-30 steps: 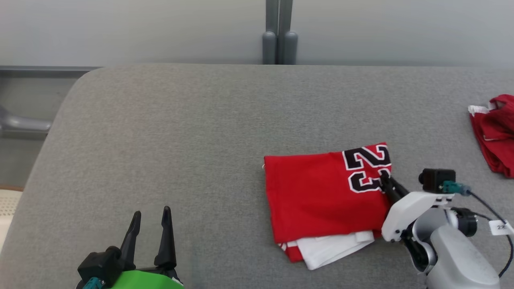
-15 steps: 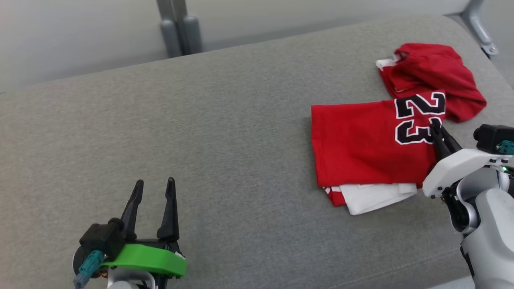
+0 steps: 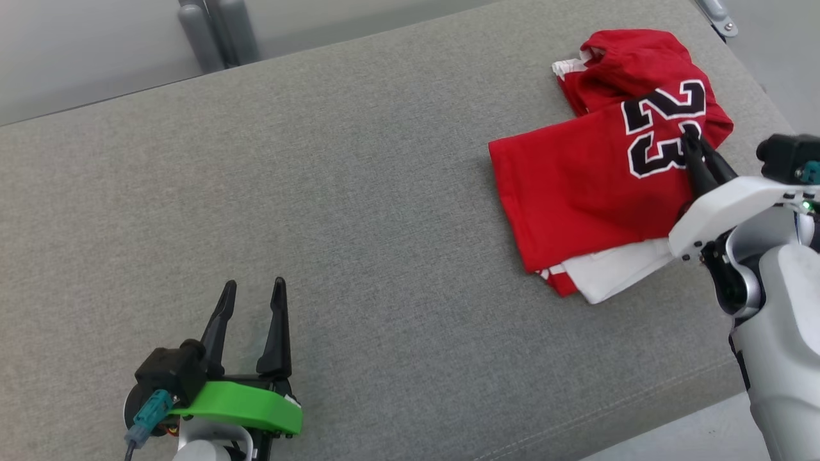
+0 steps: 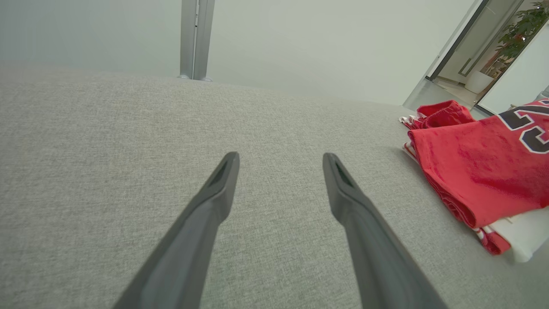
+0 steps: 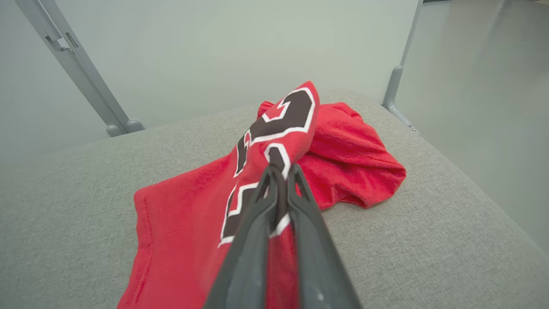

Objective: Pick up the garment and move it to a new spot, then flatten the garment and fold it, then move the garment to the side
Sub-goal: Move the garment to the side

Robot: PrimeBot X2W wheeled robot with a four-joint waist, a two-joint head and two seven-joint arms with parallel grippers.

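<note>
Garment [image 3: 576, 186] lifted toward red heap [image 3: 624, 61], right hand [image 3: 688, 136] pinching it; left hand [image 3: 255, 282] splayed

The folded garment [image 4: 484, 171] runs off the left wrist view's right edge. Its numbered corner hides part of the crumpled red garment [image 3: 631, 61].

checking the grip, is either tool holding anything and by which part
The right tool pinches the red jersey at its edge by the number 23; the left tool holds nothing.
</note>
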